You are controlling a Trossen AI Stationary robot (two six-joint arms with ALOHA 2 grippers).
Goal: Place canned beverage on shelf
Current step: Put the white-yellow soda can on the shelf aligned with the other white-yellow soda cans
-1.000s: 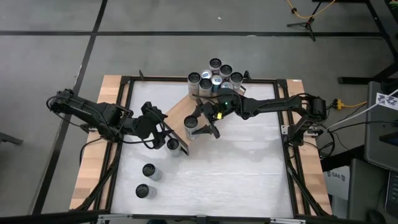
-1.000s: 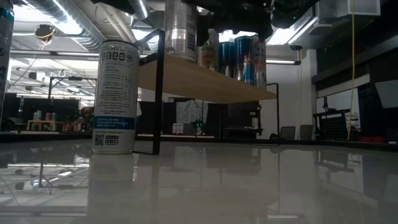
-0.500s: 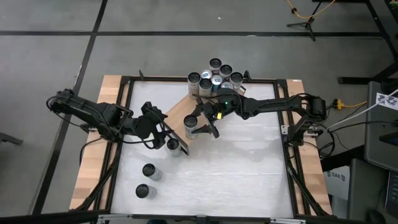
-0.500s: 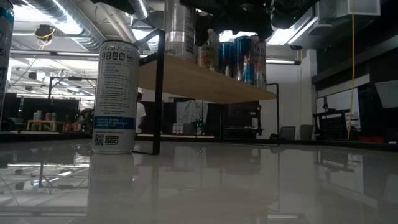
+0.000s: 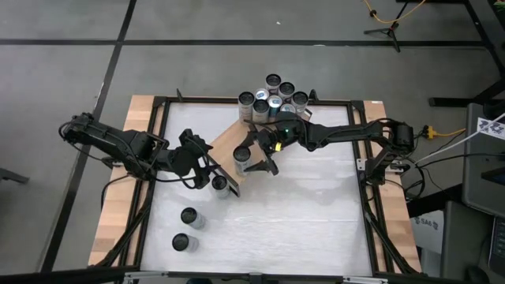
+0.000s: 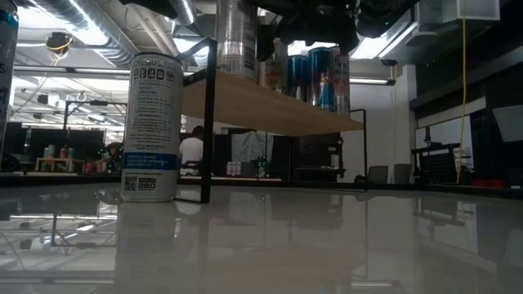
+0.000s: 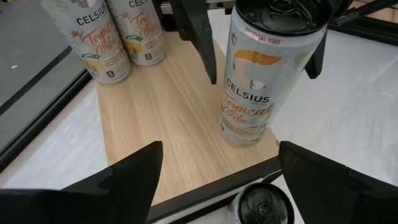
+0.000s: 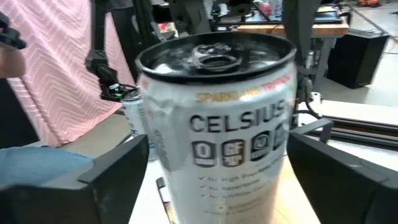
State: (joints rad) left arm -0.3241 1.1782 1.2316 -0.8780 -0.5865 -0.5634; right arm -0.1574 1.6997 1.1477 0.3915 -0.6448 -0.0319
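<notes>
We are reading "CELSIUS" on the can (image 7: 261,81) standing on the shelf (image 7: 161,124) in the left wrist view, with "TROPICAL VIBE" arching just under its rim and "Tropical Vibe" in script below the brand. Two more cans (image 7: 109,34) farther along the board are showing the same "CELSIUS" and "Tropical Vibe". In the right wrist view the same can (image 8: 217,124) is showing "CELSIUS" in large letters, "SPARKLING" partly legible above it, and small badges reading "0" and "GF". The can (image 6: 151,126) standing on the bench in the low view is carrying fine print and a code square too small for us to read.
</notes>
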